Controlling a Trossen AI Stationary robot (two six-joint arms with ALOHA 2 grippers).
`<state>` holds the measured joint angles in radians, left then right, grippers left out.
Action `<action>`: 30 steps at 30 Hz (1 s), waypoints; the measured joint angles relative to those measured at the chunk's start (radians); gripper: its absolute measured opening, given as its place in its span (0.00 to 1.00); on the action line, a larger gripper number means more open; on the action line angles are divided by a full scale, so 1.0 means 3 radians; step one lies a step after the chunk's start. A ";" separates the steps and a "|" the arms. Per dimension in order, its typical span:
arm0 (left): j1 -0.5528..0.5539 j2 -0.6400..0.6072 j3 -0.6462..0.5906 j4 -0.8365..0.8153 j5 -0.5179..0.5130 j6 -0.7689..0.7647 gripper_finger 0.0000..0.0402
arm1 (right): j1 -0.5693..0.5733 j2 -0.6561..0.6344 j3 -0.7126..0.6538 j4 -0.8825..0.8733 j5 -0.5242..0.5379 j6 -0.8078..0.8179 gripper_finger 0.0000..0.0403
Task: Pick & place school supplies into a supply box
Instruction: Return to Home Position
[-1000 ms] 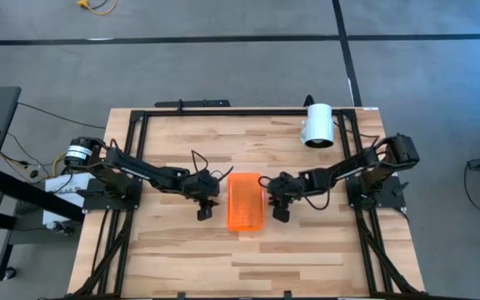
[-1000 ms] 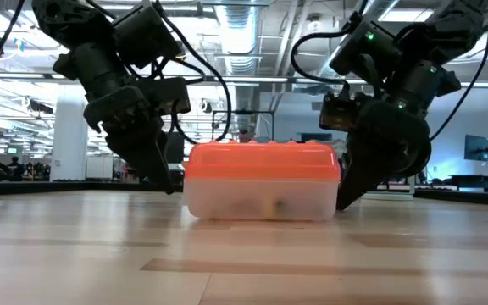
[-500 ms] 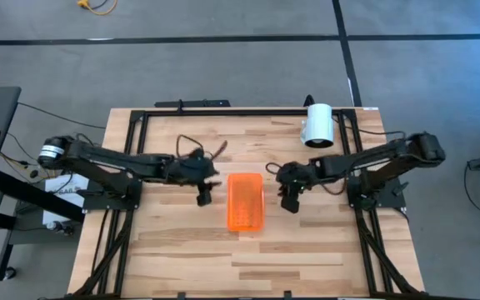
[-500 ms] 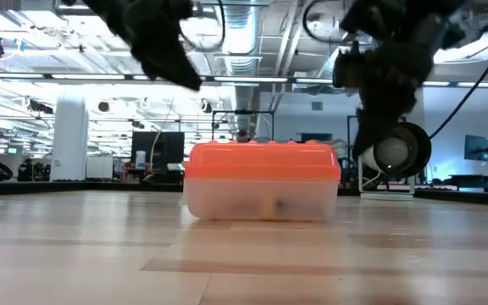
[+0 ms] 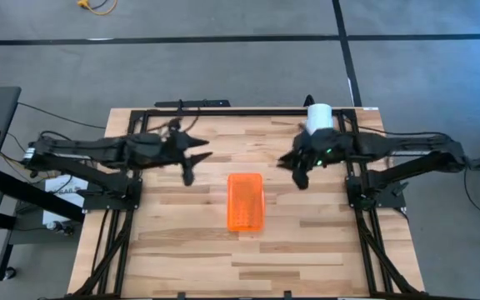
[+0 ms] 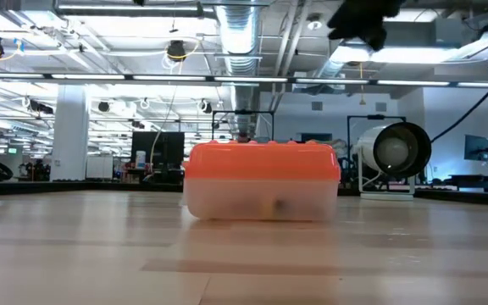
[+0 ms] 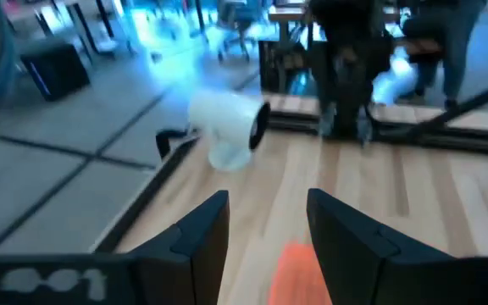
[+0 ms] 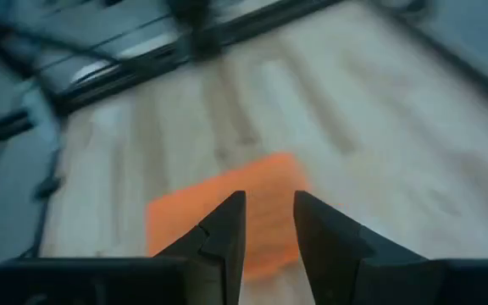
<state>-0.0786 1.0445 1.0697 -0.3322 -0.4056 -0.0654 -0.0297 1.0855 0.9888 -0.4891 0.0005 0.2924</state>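
I saw the supply box [image 5: 245,202] shut under its orange lid. The left end effector [image 5: 188,172] and right end effector [image 5: 301,177] hung spread and empty.

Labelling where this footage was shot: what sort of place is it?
Probably a robotics lab in a large industrial-style hall: exposed ceiling ducts overhead, a grey taped floor, and a wooden table carrying the left arm and right arm.

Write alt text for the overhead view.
A closed supply box with an orange lid lies in the middle of the wooden table. The left gripper and right gripper hang either side of it, nearer the picture's top, touching nothing. A white cylinder sits at the table's top right.
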 joint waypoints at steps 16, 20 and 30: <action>0.0100 -0.0594 0.0043 -0.0910 -0.0158 0.0065 0.38 | -0.0563 -0.0822 0.0185 0.0194 -0.0213 -0.0177 0.24; 0.0100 -0.0870 -0.0213 -0.0844 -0.0133 0.0081 0.38 | -0.0509 -0.1003 0.0184 0.0013 -0.0167 -0.0576 0.24; 0.0100 -0.1579 -0.1023 -0.0332 -0.0120 0.0120 0.38 | -0.0540 -0.1479 -0.0276 -0.0089 -0.0158 -0.0819 0.24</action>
<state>-0.0486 0.5706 0.7627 -0.4318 -0.4416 -0.0295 -0.1916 0.6419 0.9059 -0.5157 -0.0470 0.0468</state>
